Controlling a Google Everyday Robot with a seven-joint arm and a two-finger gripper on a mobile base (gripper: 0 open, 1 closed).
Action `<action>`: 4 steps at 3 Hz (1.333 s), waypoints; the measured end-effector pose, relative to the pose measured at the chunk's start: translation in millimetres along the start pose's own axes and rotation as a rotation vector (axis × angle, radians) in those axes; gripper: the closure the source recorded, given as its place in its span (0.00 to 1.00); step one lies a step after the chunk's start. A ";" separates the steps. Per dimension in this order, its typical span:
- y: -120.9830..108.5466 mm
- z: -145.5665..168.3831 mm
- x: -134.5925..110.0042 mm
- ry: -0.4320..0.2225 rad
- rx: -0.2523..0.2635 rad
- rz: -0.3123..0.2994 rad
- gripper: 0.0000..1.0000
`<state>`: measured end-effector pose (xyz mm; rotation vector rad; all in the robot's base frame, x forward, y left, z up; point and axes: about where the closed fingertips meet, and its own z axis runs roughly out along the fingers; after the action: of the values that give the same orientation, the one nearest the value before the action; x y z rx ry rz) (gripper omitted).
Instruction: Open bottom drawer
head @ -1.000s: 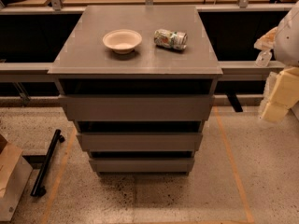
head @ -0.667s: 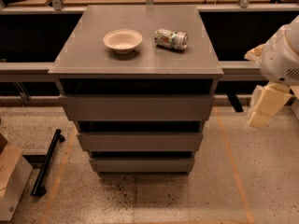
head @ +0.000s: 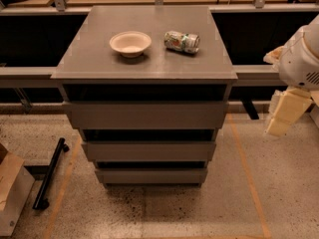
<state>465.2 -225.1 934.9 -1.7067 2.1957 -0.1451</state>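
The bottom drawer is the lowest of three grey-brown flat fronts on the cabinet, the shortest and narrowest looking, and it sits flush and closed. The middle drawer front and the top drawer front are above it. My gripper hangs at the right edge of the view, cream coloured, below the white arm joint. It is to the right of the cabinet, at about the height of the top drawer, and well apart from the bottom drawer.
A cream bowl and a crushed can lie on the cabinet top. A black bar lies on the floor at the left, beside a cardboard box. Orange tape lines mark the speckled floor.
My arm and gripper have moved left and a little down, from the far right edge in toward the cabinet. The drawers, bowl and can have not moved.
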 end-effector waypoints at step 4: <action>23.5 130.2 13.2 -0.186 -0.085 0.066 0.00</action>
<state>484.7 -213.9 803.9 -1.6182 2.1435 0.1203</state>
